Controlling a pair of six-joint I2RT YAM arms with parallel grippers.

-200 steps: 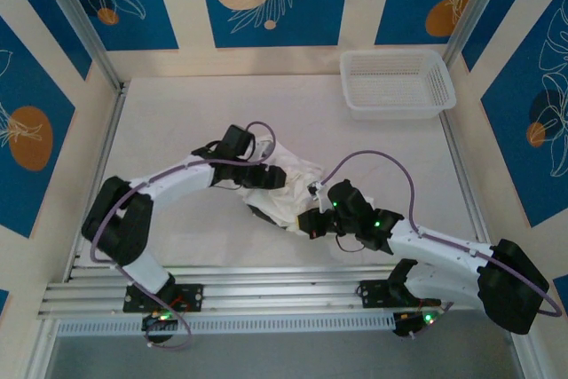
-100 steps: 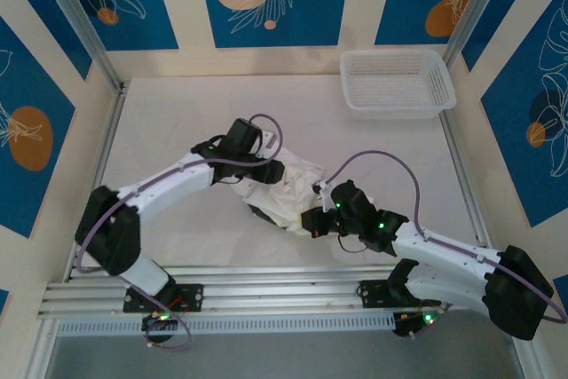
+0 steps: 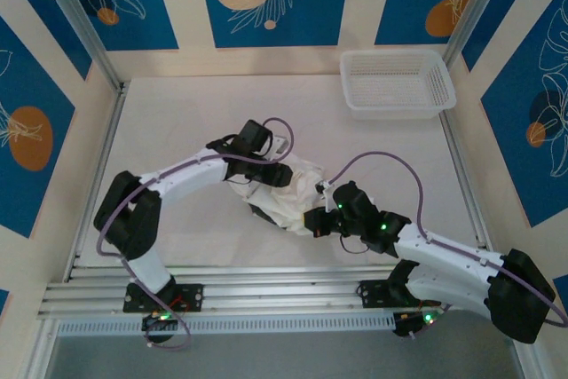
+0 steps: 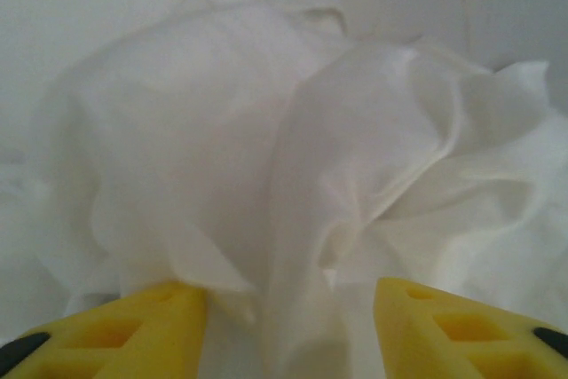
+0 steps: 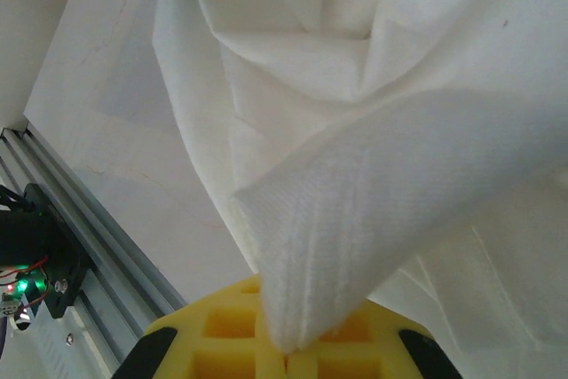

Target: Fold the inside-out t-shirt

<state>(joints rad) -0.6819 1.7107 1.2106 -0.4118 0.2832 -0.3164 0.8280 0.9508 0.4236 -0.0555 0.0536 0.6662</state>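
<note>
The inside-out t-shirt lies crumpled in a small white heap at the middle of the table. My left gripper reaches in from the left onto the heap's upper left side. In the left wrist view its yellow fingers stand apart, with a raised fold of the t-shirt between them and a gap on both sides. My right gripper sits at the heap's lower right edge. In the right wrist view it is shut on a thick hemmed fold of the t-shirt, lifted off the table.
A white mesh basket stands at the back right corner. Bare table lies to the left and behind the heap. Aluminium rails run along the near edge, close under the right gripper.
The left gripper has slid right, further onto the heap, and its jaws have narrowed around a fold. The right gripper has kept its grip and barely shifted.
</note>
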